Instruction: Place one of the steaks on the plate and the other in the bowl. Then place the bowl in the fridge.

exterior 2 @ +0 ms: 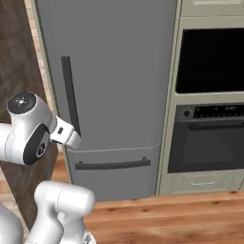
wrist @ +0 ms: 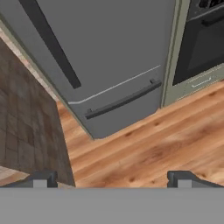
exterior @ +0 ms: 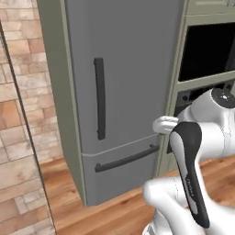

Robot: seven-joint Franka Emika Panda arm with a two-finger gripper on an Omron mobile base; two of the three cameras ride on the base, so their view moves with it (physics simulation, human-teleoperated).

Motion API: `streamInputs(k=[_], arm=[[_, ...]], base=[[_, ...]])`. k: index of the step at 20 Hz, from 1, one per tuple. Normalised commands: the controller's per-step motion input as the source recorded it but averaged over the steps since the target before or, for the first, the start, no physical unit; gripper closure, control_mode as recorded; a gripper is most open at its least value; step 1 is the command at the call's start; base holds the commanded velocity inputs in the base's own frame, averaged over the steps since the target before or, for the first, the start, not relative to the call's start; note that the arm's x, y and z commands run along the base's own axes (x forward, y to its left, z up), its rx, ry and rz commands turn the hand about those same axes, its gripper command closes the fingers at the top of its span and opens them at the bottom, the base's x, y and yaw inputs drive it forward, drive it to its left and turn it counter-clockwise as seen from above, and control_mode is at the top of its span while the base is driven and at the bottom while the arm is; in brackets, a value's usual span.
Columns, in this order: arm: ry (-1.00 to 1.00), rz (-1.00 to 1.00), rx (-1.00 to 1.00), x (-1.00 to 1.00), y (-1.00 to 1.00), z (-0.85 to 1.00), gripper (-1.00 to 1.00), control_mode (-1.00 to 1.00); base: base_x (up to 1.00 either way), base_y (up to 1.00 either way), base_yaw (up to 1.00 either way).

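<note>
Hand view: the jaws [wrist: 112, 178] stand wide apart and hold nothing, their two dark tips rising at the lower left and lower right of the frame over a wooden floor [wrist: 157, 144]. Above them, filling the upper left and centre, is the fridge [wrist: 113, 48], closed, with a long dark bar handle [wrist: 50, 41] running diagonally on its door and a second bar [wrist: 122, 101] across the lower drawer. A brick wall [wrist: 26, 113] lies at the left edge; at the upper right stands a wall oven [wrist: 203, 46] in a pale green cabinet. Left base view: the fridge [exterior: 124, 69] occupies the centre, its vertical handle [exterior: 99, 98] left of the middle, drawer bar [exterior: 126, 159] below, the arm [exterior: 193, 151] at the lower right, partly covering the cabinet beside the fridge. Right base view: the fridge [exterior 2: 119, 71] fills the centre left, the black-windowed oven [exterior 2: 209, 59] the upper right, the arm [exterior 2: 28, 128] the lower left.
</note>
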Motion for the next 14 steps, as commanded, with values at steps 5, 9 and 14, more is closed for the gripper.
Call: streamInputs(k=[5, 9, 14], arm=[[0.00, 0.00, 0.00, 0.00, 0.00, 0.00, -1.00, 1.00], [0.00, 0.00, 0.00, 0.00, 0.00, 0.00, -1.00, 1.00], [0.00, 0.00, 0.00, 0.00, 0.00, 0.00, -1.00, 1.00]], base=[[0.00, 0.60, -0.33], [0.02, 0.55, -0.14], [0.28, 0.42, -0.04]])
